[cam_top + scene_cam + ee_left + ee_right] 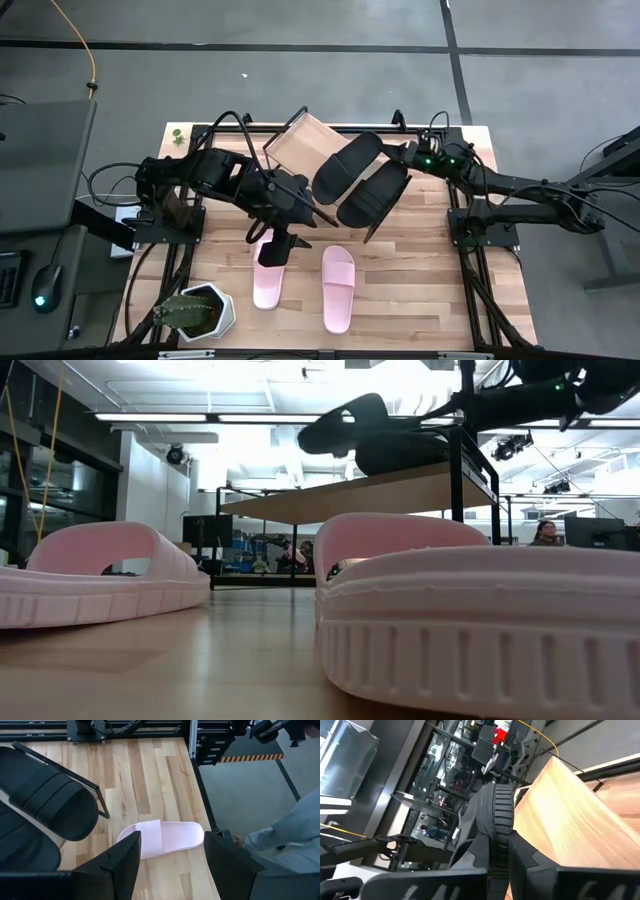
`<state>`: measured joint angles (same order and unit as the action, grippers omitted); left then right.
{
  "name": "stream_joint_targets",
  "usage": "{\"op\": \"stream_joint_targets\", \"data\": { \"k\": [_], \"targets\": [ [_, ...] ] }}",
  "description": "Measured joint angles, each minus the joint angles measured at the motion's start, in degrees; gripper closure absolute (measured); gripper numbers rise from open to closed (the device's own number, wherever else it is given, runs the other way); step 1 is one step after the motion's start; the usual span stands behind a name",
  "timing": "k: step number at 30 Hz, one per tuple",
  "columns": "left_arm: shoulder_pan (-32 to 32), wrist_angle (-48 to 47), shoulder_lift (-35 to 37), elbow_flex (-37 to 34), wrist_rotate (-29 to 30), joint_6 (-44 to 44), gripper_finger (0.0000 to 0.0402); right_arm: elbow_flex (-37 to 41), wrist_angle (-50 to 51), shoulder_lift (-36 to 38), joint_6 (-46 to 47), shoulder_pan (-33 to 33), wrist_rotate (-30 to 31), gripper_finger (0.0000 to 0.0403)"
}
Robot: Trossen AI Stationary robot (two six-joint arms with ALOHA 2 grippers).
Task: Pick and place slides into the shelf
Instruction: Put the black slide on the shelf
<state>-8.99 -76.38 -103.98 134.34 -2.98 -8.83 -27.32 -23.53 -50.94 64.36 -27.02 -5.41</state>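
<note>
The shelf [298,140], a slanted light wood board on a black wire frame, stands at the table's far middle. Two black slides are at it: one [375,192] lies on the board, and the other [347,165] is beside it, toward the far edge. My right gripper [402,153] is shut on that farther slide. Two pale pink slides [267,285] [338,288] lie sole-down on the table near the front edge. My left gripper [312,212] hovers open above the table; the left wrist view shows one pink slide [162,837] beyond its fingers. My right gripper pinches the black slide's sole edge [501,832] between its two fingers, at the end toward the table's right side. The fingers [470,857] come in level from the right and lie along the slide. The slide is held roughly flat, sole down, over the board [570,810]; whether it rests on the board I cannot tell.
A cactus in a white pot [195,312] stands at the near left corner. Black frame posts [470,235] run along both table sides. A person's grey sleeve [290,832] shows beyond the table edge. Bare wood lies between and around the pink slides.
</note>
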Motion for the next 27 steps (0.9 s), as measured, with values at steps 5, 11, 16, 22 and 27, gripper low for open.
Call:
{"op": "stream_joint_targets", "data": {
  "k": [5,11,16,22,27],
  "targets": [
    [0.0,0.0,0.0,0.0,0.0,-0.4,0.0197,-4.4,7.4,-1.9,-3.2,-0.9,-1.8,0.0398],
    [0.0,0.0,0.0,0.0,-0.9,-0.6,0.0197,-10.1,16.4,-3.4,-7.3,-1.5,-1.9,0.0398],
    [0.0,-0.2,0.0,0.0,-1.1,-0.6,0.0197,-10.4,19.4,-3.3,-5.5,-1.5,-1.7,0.0398],
    [0.0,-0.2,0.0,0.0,-1.1,-0.6,0.0197,-10.5,23.0,-3.3,-5.3,-1.0,-1.2,0.0398],
    [0.0,-0.2,0.0,0.0,-1.5,-0.6,0.0197,-10.5,23.5,-3.3,-5.7,-1.0,-1.1,0.0393]
  ]
}}
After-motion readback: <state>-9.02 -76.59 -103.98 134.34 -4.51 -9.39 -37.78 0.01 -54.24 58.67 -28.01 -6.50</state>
